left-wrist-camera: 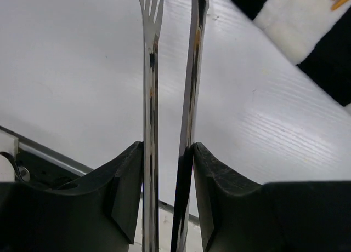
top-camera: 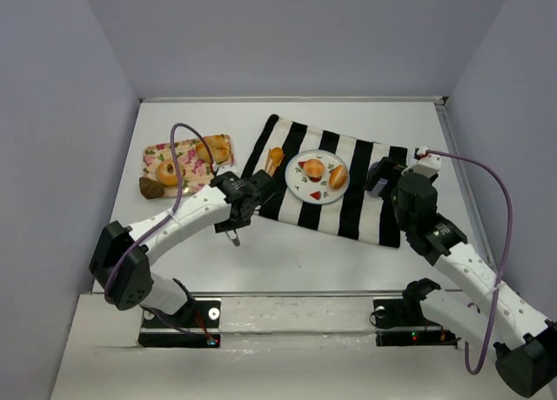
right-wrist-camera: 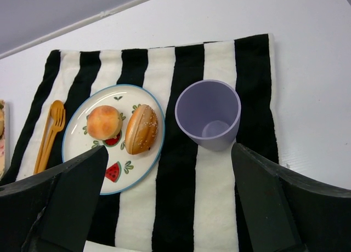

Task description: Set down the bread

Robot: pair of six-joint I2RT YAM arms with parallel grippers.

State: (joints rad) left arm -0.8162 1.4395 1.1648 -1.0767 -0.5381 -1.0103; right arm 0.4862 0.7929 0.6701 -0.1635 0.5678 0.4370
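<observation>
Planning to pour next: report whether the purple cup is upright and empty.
Upright and empty. The purple cup stands mouth-up on the striped cloth, and the right wrist view shows its bare bottom inside.

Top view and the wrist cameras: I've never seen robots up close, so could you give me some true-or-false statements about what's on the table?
1. The plate holds a round roll and a long roll. True.
2. The purple cup lies tipped on its side. False: it stands upright on the striped cloth, right of the plate.
3. The left gripper is shut on metal tongs. True.
4. The wooden cutlery lies on the plate. False: it lies on the cloth beside the plate.
5. The right gripper grips the cup. False: it is open, with nothing between its fingers.
</observation>
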